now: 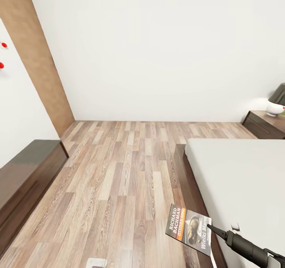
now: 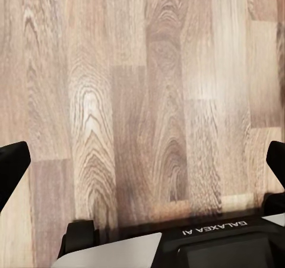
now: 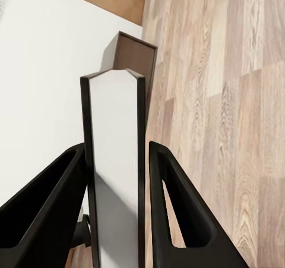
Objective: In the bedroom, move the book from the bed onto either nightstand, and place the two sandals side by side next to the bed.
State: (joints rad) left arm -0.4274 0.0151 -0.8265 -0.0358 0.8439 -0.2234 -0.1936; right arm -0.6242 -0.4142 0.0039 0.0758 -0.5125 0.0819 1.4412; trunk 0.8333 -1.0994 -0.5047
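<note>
Book (image 1: 189, 229), dark cover, orange band, gripped

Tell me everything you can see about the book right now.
The book is thick, with a dark cover, an orange band and white lettering reading Richard Bachman. The right pincer is shut on its white page edge, holding it in the air, tilted, over the bed's wooden edge and the floor.

Wood-plank floor (image 1: 126, 173) — faint sheen
</note>
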